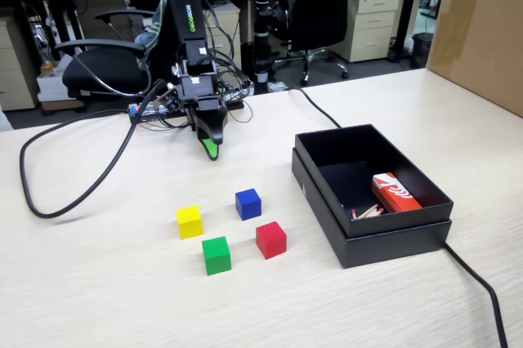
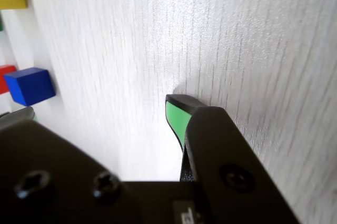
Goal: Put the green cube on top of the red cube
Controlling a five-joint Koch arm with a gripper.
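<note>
The green cube point(image 1: 216, 255) sits on the table near the front, left of the red cube point(image 1: 270, 239) with a small gap between them. In the wrist view only a piece of the red cube point(image 2: 6, 77) shows at the left edge, and only a sliver of the green cube. My gripper point(image 1: 211, 150) hangs tip-down just above the table, well behind the cubes. In the wrist view my gripper point(image 2: 100, 108) is open and empty, its green-padded fingertip point(image 2: 176, 116) at the right and the other jaw far to the left.
A blue cube point(image 1: 248, 203) and a yellow cube point(image 1: 189, 221) sit behind the green and red ones. An open black box point(image 1: 392, 242) at the right holds a red-and-white packet point(image 1: 395, 193). A black cable point(image 1: 73, 193) loops on the left. A cardboard box point(image 1: 482, 29) stands far right.
</note>
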